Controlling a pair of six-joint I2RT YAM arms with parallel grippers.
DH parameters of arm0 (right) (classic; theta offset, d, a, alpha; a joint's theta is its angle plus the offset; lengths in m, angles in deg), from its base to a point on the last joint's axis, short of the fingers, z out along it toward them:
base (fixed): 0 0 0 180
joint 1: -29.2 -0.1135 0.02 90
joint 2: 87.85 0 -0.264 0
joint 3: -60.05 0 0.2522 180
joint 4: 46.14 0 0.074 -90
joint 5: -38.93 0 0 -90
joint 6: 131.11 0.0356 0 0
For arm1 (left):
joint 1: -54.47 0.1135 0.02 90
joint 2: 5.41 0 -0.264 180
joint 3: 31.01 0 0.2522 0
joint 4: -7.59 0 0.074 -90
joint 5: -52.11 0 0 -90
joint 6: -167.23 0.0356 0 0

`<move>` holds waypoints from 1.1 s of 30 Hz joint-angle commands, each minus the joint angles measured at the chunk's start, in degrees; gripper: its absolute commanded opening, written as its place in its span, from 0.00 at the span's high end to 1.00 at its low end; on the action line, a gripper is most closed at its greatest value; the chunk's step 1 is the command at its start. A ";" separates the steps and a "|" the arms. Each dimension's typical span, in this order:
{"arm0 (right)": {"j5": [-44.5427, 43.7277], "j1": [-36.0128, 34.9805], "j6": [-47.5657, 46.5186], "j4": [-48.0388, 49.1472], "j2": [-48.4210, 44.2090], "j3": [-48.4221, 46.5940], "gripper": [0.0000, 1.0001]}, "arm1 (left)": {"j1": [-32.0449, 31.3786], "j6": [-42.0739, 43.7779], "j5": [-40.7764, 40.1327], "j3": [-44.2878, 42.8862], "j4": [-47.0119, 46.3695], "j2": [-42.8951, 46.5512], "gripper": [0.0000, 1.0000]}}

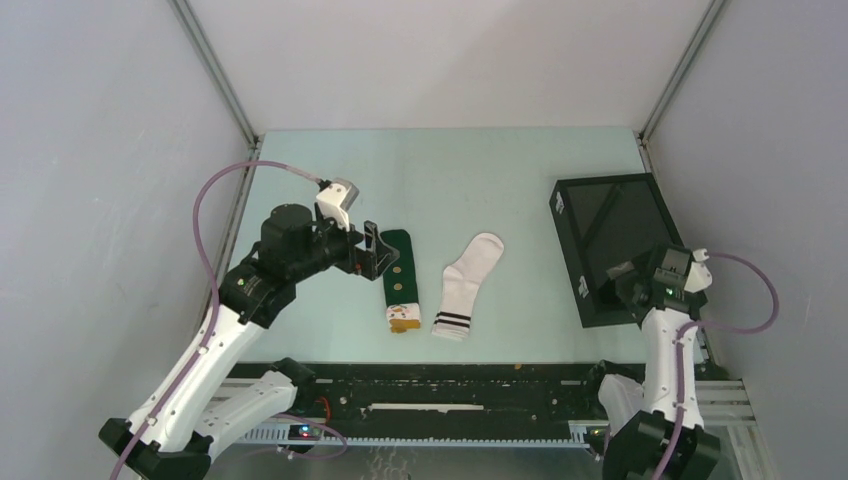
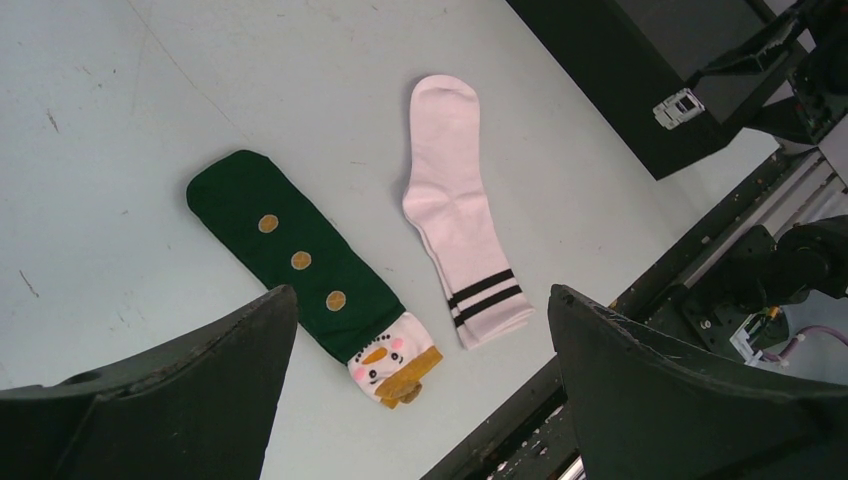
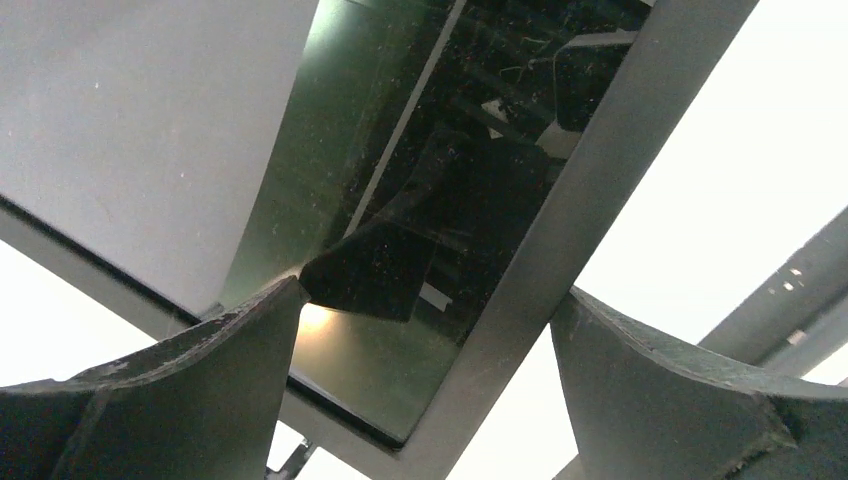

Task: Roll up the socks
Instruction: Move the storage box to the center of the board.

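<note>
My left pincer (image 1: 378, 250) is spread as wide as it goes and has hold of nothing. It hangs over the left half of the desk (image 1: 500, 165), at the left edge of the green sock (image 1: 398, 268). From above its fingers overlap that edge, but I cannot tell whether they touch the cloth. In my left wrist view the two dark fingers frame both socks, with bare desk between them.

The green sock lies flat and straight. Its rounded dark end points away from me, and three tan dots run down its length. The end nearest me is white with a snowman face and an orange-tan tip.

The white sock (image 1: 468, 282) lies flat just to the right of the green one, apart from it and not touching. Its toe points away from me. It bends at the heel, and the cuff with two black stripes is at the near side. Neither sock is rolled.

My right pincer (image 1: 628, 282) is also wide open and empty. It hovers over the near part of a black box (image 1: 610, 225) on the right side of the desk, well apart from the socks. My right wrist view shows the box's glossy dark surface between the fingers.
</note>
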 commanded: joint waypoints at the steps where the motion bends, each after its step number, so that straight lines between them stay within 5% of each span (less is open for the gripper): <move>1: 14.01 -6.57 -2.72 12.62 7.24 1.88 0.04 | -0.41 -0.88 0.02 -1.24 0.09 1.26 0.00; 21: 13.59 -24.66 -8.46 14.77 36.91 -17.17 0.05 | -0.49 -1.77 -1.79 0.10 1.50 4.42 0.00; 33: 8.98 -22.13 -8.91 5.98 31.61 -28.43 0.03 | -0.49 -1.25 -5.44 0.41 2.38 6.39 0.00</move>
